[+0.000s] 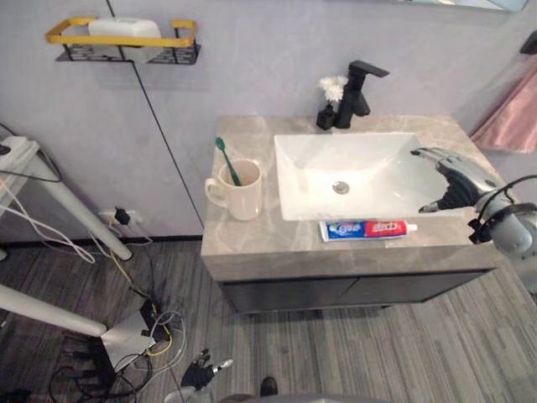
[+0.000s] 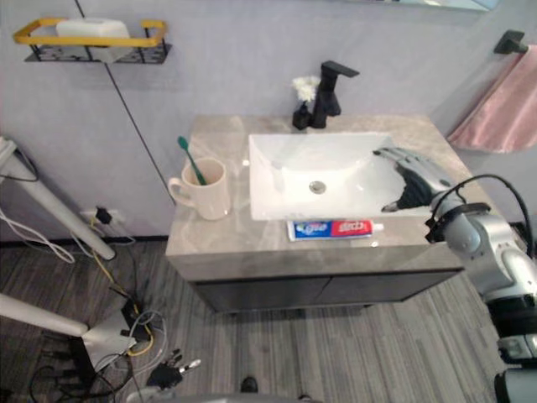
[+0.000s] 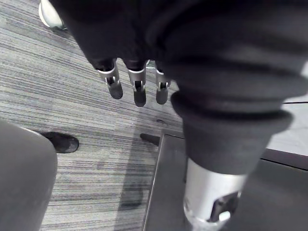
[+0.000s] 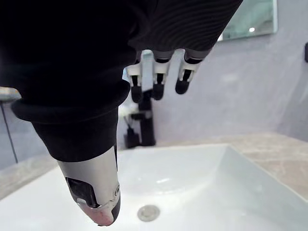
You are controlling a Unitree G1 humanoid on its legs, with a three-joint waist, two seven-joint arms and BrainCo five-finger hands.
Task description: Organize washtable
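A blue, white and red toothpaste tube [image 1: 369, 229] lies flat on the stone counter [image 1: 243, 243], just in front of the white sink basin [image 1: 306, 164]. Left of the basin stands a cream mug [image 1: 239, 191] with a green toothbrush [image 1: 226, 159] upright in it. My right hand [image 1: 453, 180] hovers over the basin's right rim, open, fingers [image 4: 156, 82] relaxed and holding nothing; the tube is a short way to its front left. My left hand [image 1: 205, 369] hangs low beside the cabinet near the floor, fingers [image 3: 137, 86] straight and empty.
A black faucet [image 1: 357, 92] and a small black vase of white flowers [image 1: 331, 86] stand behind the basin. A pink towel [image 1: 512, 117] hangs at right. A wall shelf [image 1: 126, 40] holds a white item. White stand legs [image 1: 59, 197] and cables [image 1: 143, 336] crowd the floor at left.
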